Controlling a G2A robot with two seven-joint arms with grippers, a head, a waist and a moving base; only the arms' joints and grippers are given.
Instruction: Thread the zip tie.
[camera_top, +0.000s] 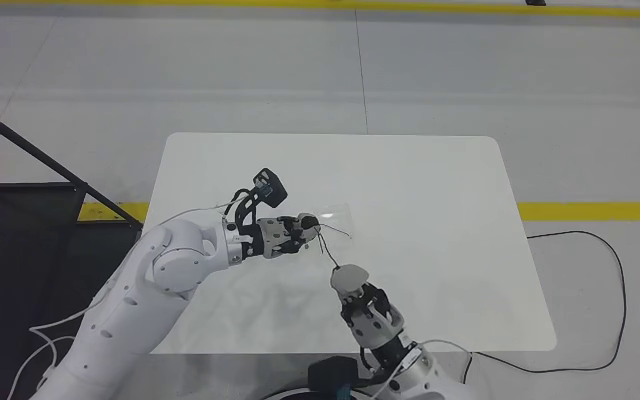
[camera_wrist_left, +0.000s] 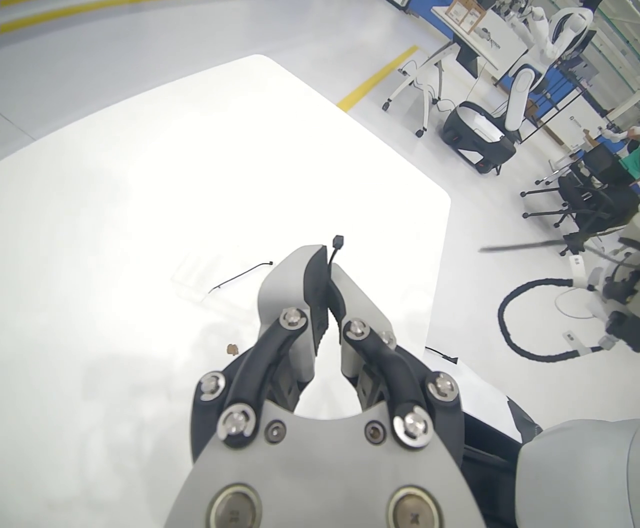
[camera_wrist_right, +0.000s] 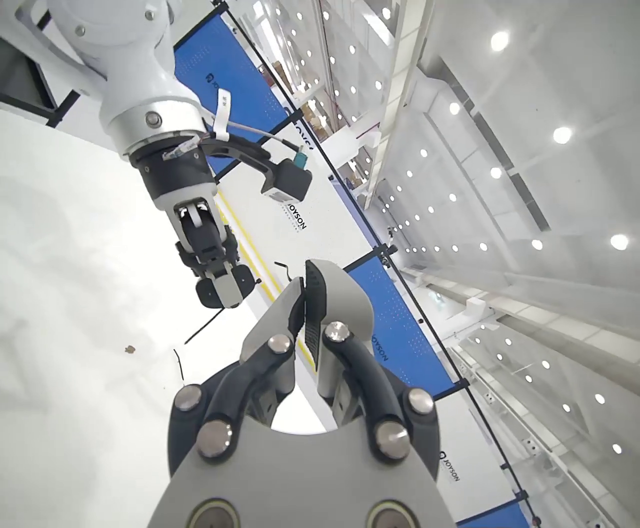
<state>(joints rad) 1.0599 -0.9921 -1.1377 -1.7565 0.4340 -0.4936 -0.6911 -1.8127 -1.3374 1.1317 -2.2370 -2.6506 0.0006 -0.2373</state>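
My left gripper (camera_top: 305, 228) is shut on a thin black zip tie (camera_top: 327, 250) over the middle of the white table (camera_top: 430, 200). In the left wrist view the tie's square head (camera_wrist_left: 338, 241) sticks out just past the closed left gripper (camera_wrist_left: 327, 265). The strap runs from there back between the left gripper's fingers, with my right gripper (camera_top: 348, 273) close by at the table's near side. My right gripper (camera_wrist_right: 303, 280) is shut too, with a short black tie end (camera_wrist_right: 286, 271) poking past its tips. The left gripper (camera_wrist_right: 225, 295) faces it a little way off.
A second loose zip tie (camera_wrist_left: 240, 275) lies on a clear plastic bag (camera_wrist_left: 195, 280) just beyond the left gripper. A small brown speck (camera_wrist_left: 231, 348) sits on the table near it. Chairs and other equipment stand on the floor beyond the table's edge.
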